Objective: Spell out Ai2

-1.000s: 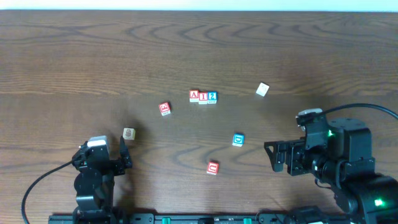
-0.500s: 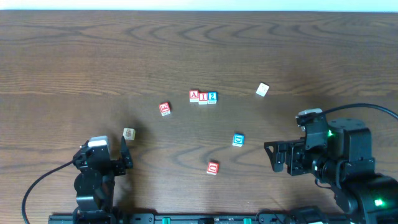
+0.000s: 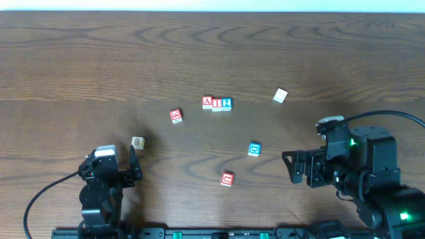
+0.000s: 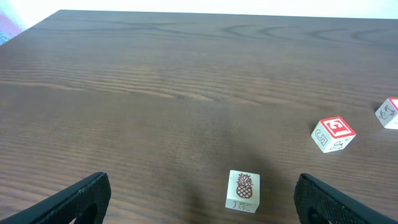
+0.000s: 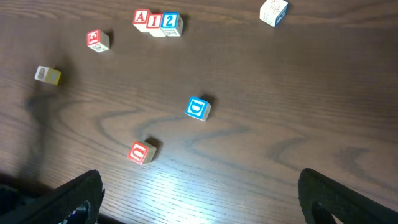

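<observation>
Stock of the table (image 3: pixel 80 60) as I see it from my station:

- A block (image 3: pixel 207 101), I block (image 3: pixel 217 103) and 2 block (image 3: pixel 227 103): one row near the middle of the table, side by side and touching, reading A, I, 2 from left to right in the overhead view; no gripper near them.
- Red block (image 3: pixel 175 115): left of the row and apart from it.
- Pineapple block (image 3: pixel 137 142): pale, standing alone just ahead of the left arm.
- Blue block (image 3: pixel 254 149): below and right of the row, on its own.
- Second red block (image 3: pixel 227 179): nearer the front edge, apart from the blue one.
- White block (image 3: pixel 280 95): right of the row, turned at an angle.
- Left gripper (image 4: pixel 199 205): fingers spread wide, nothing between them; low at the front left.
- Right gripper (image 5: pixel 202 205): fingers likewise spread wide, holding nothing; at the front right, well apart from every block.
</observation>
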Robot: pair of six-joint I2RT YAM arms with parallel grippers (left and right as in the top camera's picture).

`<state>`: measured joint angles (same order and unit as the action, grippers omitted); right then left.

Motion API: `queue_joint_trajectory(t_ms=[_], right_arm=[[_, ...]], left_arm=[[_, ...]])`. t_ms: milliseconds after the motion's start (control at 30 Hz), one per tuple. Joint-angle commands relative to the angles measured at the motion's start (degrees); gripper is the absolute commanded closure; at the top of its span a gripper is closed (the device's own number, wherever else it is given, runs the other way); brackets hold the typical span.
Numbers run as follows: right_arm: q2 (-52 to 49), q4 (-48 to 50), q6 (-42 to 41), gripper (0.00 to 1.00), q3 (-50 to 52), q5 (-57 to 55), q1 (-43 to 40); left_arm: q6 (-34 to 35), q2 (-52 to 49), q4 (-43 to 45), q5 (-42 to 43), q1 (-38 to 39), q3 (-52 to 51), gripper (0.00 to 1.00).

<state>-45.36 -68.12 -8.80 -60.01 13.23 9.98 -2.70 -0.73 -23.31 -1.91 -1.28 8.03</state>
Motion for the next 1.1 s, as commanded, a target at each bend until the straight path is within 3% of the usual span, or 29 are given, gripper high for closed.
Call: queue_joint_trajectory(t_ms=[0,233,367,633,833,1067], right_arm=[[-0.02,-0.02,-0.81,0.01,-0.02,-0.17,0.17],[0.0,-0.04,-0.79,0.01,-0.02,-0.17,0.17],[1.77,2.54,7.89,0.01,0.74,-3.15,-0.04],[23.37,14.99,22.69,0.01,17.2,-3.17,-3.08],[37.33,16.52,22.62,0.01,28.5,-3.17,-6.62],[45.03,16.83,22.29,0.01,38.16,-2.12,-7.28]], left_arm=[[1.01,0.48,0.0,0.26,0.22,-1.2,0.04],[1.01,0.48,0.0,0.26,0.22,-1.2,0.05],[1.01,0.48,0.0,0.26,0.22,-1.2,0.05],[1.01,0.48,0.0,0.26,0.22,-1.2,0.05],[1.01,0.48,0.0,0.26,0.22,-1.2,0.05],[1.01,0.48,0.0,0.26,0.22,-1.2,0.05]])
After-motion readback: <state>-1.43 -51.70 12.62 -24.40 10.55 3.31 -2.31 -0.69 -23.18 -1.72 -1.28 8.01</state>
